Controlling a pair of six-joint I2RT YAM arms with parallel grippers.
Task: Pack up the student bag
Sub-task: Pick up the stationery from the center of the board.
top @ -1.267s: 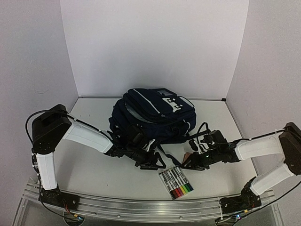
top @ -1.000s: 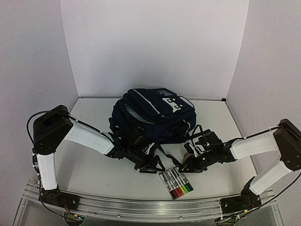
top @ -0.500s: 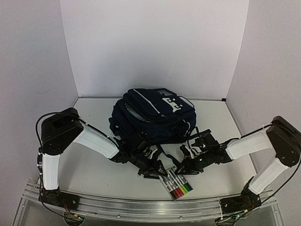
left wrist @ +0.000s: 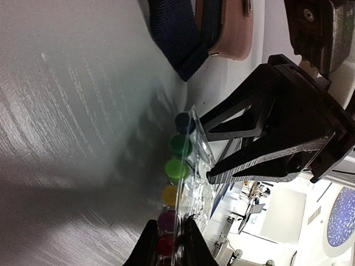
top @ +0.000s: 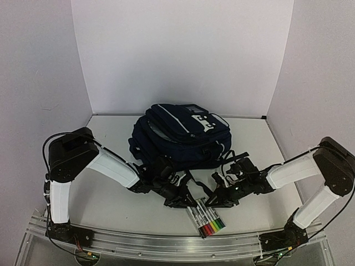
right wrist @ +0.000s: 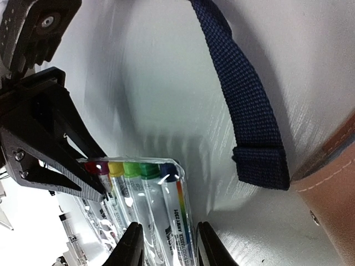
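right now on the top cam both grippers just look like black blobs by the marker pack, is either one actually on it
observer: the right wrist view shows the right gripper open, its fingers either side of the blue end of the marker pack, not closed on it.
operator: and the left one
observer: in the left wrist view the left gripper has its fingers close together with the red cap between them. i cannot tell whether they pinch it.
operator: any bag strap in the way
observer: the strap of the student bag ends on the table beside the pack, with a gap between them.
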